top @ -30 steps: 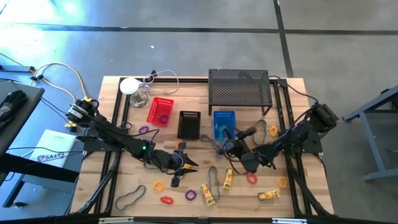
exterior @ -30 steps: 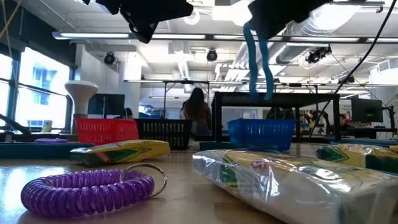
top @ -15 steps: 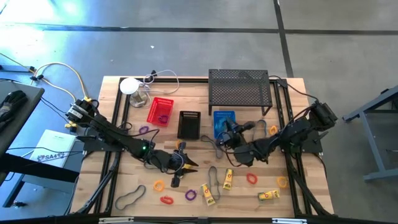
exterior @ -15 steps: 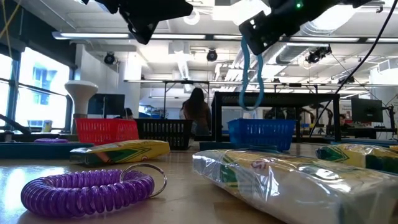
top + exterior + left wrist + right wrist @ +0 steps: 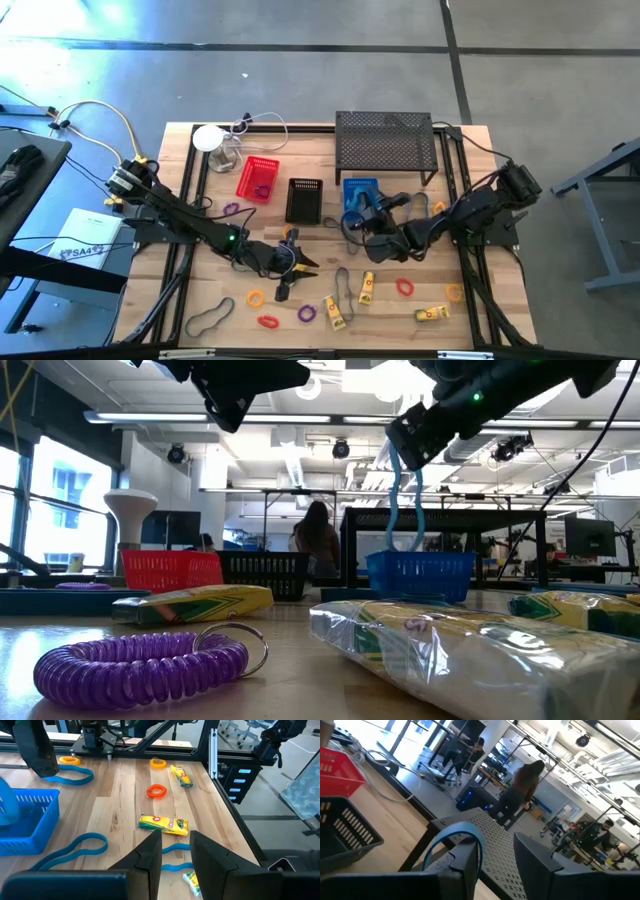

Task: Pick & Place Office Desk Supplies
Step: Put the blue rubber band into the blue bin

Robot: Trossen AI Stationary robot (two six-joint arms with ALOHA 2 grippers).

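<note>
On the table's left half, the left gripper [image 5: 300, 262] waits low near the middle of the board, fingers a little apart and empty — its wrist view shows the blue basket, blue rubber-band loops, orange rings and crayon-style yellow packets [image 5: 163, 824] beyond them.

Loose supplies lie along the near edge, at about six o'clock from the baskets: a dark rubber-band loop [image 5: 209, 317], small rings in yellow, red and purple [image 5: 306, 313], then more yellow packets [image 5: 366, 288].

Moving right, the blue basket [image 5: 361, 193] sits between the black basket [image 5: 304, 200] and the wire-mesh shelf [image 5: 386, 143]. The right gripper [image 5: 371, 213] hovers just above it, at the basket's five o'clock edge, with a blue rubber-band loop [image 5: 404, 500] hanging from one finger and drooping toward the basket; whether the fingers pinch it or merely hook it, I cannot tell.

The loop looks light, limp and stretchy — it will swing and may cling to a finger on release. Best taken at one strand near an end, so the rest dangles free into the basket.
</note>
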